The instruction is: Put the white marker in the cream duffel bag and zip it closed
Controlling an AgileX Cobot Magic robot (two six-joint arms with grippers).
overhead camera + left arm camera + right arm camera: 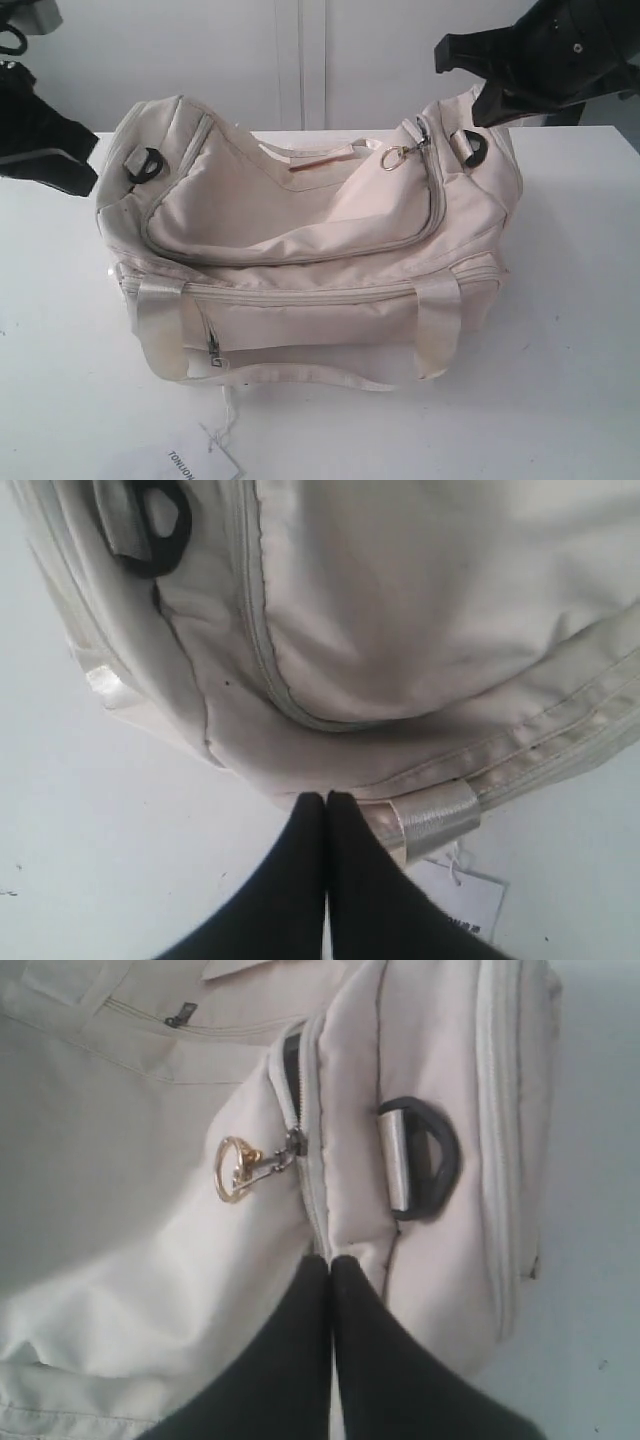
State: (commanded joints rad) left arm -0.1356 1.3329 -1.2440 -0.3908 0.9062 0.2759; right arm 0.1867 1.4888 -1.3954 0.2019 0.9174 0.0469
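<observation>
The cream duffel bag [300, 230] [400, 610] [120, 1210] lies on the white table, its top zipper drawn along the curved flap. The gold ring zipper charm [394, 157] [237, 1169] hangs at the bag's right end. My left gripper [88, 180] [326, 798] is shut with nothing in it, above the bag's left front corner beside a shiny handle strap [435, 818]. My right gripper [482, 108] [330, 1260] is shut too, its tips at the zipper seam a short way from the charm. The white marker is out of view.
Black D-rings sit at both ends of the bag [145, 165] [470, 147] [425, 1157]. A white paper tag [195, 462] [465, 900] lies on the table [570, 300] in front of the bag. The front pocket's zip pull [213, 350] hangs by the left handle.
</observation>
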